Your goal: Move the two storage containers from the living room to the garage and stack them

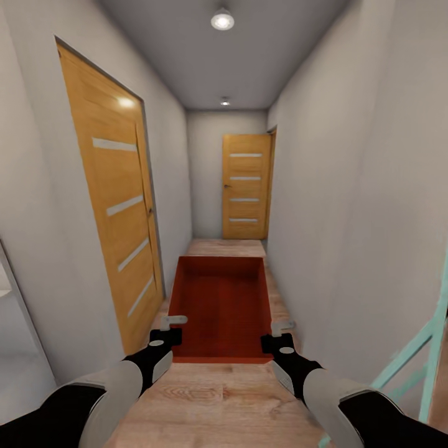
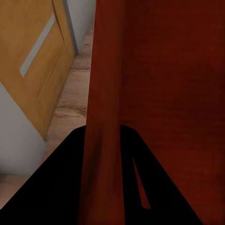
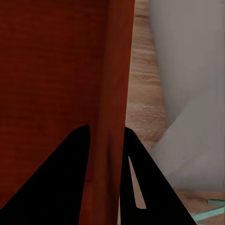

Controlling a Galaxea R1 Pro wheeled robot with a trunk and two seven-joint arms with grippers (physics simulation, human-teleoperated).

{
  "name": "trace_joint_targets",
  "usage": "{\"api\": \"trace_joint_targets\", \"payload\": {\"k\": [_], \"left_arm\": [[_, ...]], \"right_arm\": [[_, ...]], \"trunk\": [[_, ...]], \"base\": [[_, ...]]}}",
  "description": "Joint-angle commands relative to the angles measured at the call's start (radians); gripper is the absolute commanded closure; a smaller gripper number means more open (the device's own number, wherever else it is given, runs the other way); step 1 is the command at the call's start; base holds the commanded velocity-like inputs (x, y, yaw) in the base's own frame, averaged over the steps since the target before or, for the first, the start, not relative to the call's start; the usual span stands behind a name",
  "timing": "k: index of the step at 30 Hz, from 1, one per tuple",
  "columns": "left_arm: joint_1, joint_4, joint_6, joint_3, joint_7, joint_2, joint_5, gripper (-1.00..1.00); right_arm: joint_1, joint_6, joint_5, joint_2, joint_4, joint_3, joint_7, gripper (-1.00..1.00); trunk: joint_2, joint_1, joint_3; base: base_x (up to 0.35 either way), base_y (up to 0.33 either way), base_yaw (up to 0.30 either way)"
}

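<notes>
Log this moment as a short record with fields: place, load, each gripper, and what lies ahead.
place: narrow hallway, pale wood-plank floor, light-grey walls
load: one orange-red storage container, open top up, carried off the floor ahead of the robot
left gripper: shut on the container's left wall
right gripper: shut on the container's right wall
ahead: open wooden door at the hallway's end
side: second wooden door on the left wall

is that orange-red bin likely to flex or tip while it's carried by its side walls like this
The storage container probably flexes a little: its walls look thin, and the left gripper and right gripper each pinch one wall. It seems light, being open-topped with nothing seen inside. Tipping forward is plausible, since both grips sit near its close end.
</notes>
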Motion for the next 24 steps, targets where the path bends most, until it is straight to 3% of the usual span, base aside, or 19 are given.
{"api": "trace_joint_targets", "payload": {"k": [1,24], "left_arm": [[-0.001,-0.009,-0.015,0.026,0.019,-0.001,0.001,1.0],[-0.001,-0.009,-0.015,0.026,0.019,-0.001,-0.001,1.0]], "right_arm": [[-0.001,-0.006,-0.026,0.003,0.006,-0.002,-0.008,1.0],[-0.001,-0.004,-0.026,0.003,0.006,-0.002,-0.008,1.0]], "trunk": [[-0.001,0.001,-0.001],[-0.001,0.001,-0.001]], "base": [[0.323,0.127,-0.003],[0.323,0.101,0.0]]}}
